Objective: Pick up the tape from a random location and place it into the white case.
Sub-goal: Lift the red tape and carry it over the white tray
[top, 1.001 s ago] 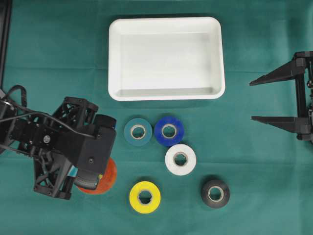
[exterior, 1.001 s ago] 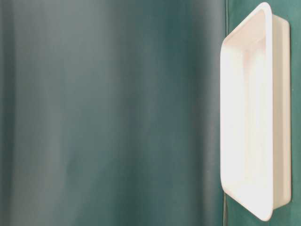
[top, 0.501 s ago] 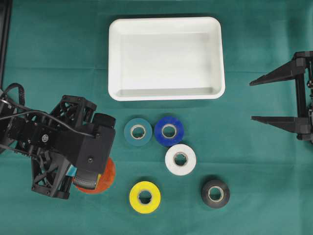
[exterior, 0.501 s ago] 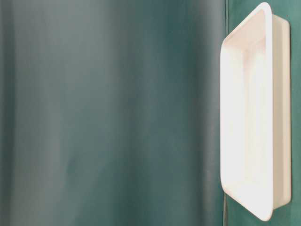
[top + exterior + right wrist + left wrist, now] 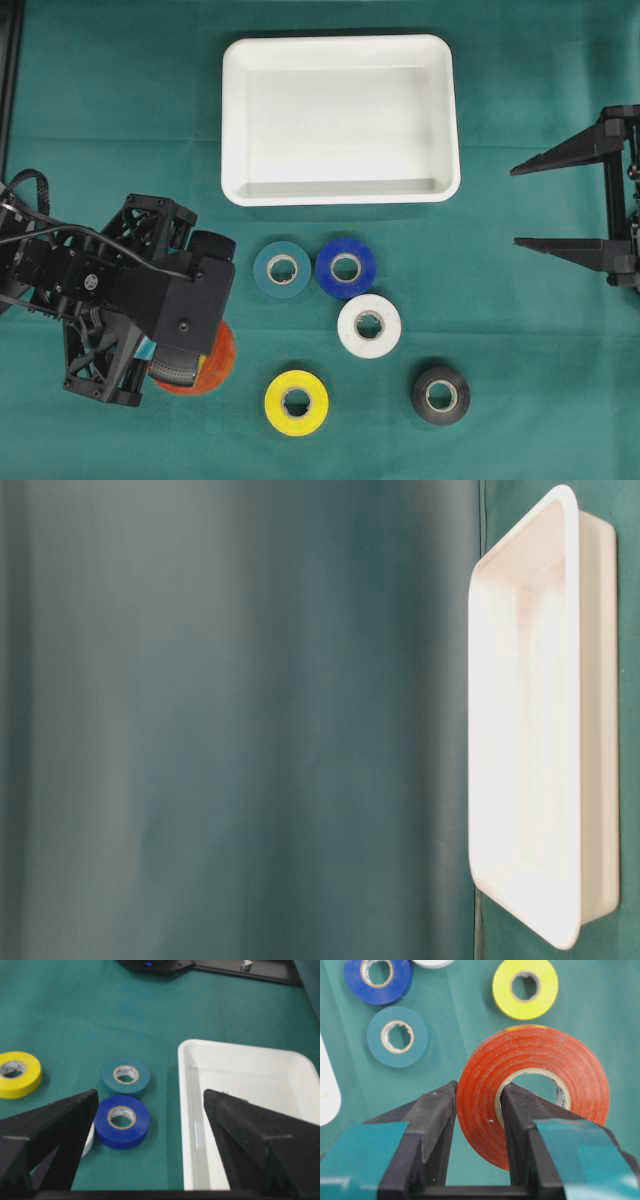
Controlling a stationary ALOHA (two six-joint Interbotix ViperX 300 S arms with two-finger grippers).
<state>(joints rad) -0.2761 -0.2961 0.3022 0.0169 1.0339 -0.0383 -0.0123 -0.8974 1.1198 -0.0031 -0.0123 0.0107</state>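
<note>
Left tool [image 5: 477, 1105] clenched on orange vinyl tape roll [image 5: 535, 1085], one finger through core, one outside: wall pinch for lift. Right tool [image 5: 150, 1125] released, idle. White plastic case [image 5: 340, 190] empty.

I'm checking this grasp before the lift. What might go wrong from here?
The left tool pinches only one wall of the orange tape, one finger inside the core, so the roll may swing or slip. The teal tape and blue tape lie between it and the white case; a low carry might knock them.
</note>
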